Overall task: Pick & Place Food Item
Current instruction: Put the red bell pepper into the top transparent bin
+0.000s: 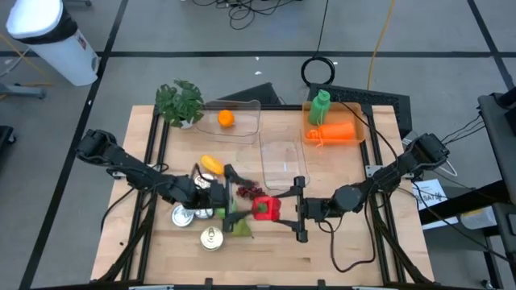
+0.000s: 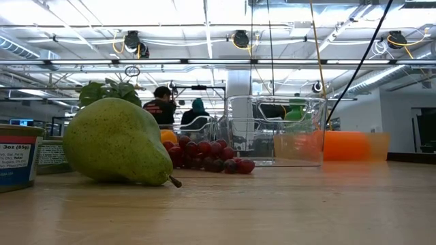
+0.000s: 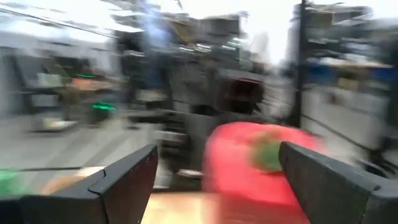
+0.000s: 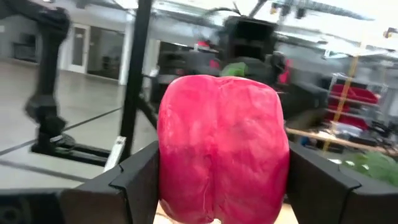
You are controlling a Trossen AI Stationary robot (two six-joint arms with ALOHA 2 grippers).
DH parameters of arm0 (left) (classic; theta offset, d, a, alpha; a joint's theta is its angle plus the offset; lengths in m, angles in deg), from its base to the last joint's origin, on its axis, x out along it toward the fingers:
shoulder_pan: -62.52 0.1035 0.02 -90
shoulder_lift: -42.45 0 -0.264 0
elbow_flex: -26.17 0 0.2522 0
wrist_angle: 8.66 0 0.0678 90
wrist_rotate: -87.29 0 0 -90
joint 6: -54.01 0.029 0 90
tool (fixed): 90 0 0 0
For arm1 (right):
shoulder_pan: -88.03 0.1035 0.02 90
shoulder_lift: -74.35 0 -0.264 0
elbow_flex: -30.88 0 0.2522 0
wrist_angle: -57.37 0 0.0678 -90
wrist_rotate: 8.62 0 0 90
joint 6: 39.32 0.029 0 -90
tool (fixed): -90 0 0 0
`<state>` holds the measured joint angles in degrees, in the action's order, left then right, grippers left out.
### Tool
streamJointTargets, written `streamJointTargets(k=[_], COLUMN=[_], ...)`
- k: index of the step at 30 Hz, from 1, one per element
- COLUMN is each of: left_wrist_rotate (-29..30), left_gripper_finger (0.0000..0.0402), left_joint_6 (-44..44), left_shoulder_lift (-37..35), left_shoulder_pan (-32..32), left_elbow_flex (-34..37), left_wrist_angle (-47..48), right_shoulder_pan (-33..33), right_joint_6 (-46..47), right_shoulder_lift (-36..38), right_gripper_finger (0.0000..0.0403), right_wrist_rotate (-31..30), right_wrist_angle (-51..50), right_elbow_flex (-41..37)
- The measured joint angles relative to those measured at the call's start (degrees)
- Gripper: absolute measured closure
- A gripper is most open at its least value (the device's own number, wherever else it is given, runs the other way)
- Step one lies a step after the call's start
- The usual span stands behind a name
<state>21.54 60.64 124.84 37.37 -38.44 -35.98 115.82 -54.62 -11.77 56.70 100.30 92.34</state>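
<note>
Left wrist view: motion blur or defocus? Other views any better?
Left wrist view: streaky smear everywhere, red pepper included; only the fingers stay crisp. Right wrist view: pepper fairly sharp, background soft. Low view: pear sharp, ceiling lights blown out. High view: evenly lit.

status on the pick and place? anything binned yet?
Done: one round orange fruit already lies in the far clear plastic bin. In hand: the right tool is shut on the red bell pepper, with the open left tool facing it. Left: the nearer clear plastic container looks empty; green pear and red grapes sit on the wooden table.
</note>
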Motion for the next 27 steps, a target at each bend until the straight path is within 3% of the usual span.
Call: streamJointTargets(k=[4,10,14,17,22,27], left_wrist_rotate=[-8.89,-13.88,-13.01,-11.14,-5.96,-5.92], left_gripper_finger=[0.005,0.0042,0.0016,0.0004,0.0021,0.0034], left_joint_6=[-4.81,0.85,-0.31,-6.62,-23.72,-30.0], left_shoulder_lift=[-0.02,0.52,0.66,1.01,1.18,1.14], left_shoulder_pan=[1.2,0.62,0.47,1.28,2.92,4.42], left_elbow_flex=[-2.44,-7.03,-7.21,-7.23,-7.1,-7.1], left_wrist_angle=[8.63,19.71,20.47,20.44,20.89,20.65], right_shoulder_pan=[-0.67,-1.12,-1.16,-1.35,-2.27,-2.45], right_joint_6=[1.05,1.21,1.23,1.53,3.83,4.82], right_shoulder_lift=[-0.04,-0.07,-0.07,-0.07,0.04,0.1], right_gripper_finger=[0.013,0.0132,0.013,0.013,0.0131,0.0131], right_wrist_rotate=[0.44,0.41,0.16,-0.08,0.02,-0.29], right_wrist_angle=[-0.96,-1.29,-1.52,-1.19,-0.48,-0.56], right_elbow_flex=[-0.06,-0.09,-0.09,-0.09,0.02,0.03])
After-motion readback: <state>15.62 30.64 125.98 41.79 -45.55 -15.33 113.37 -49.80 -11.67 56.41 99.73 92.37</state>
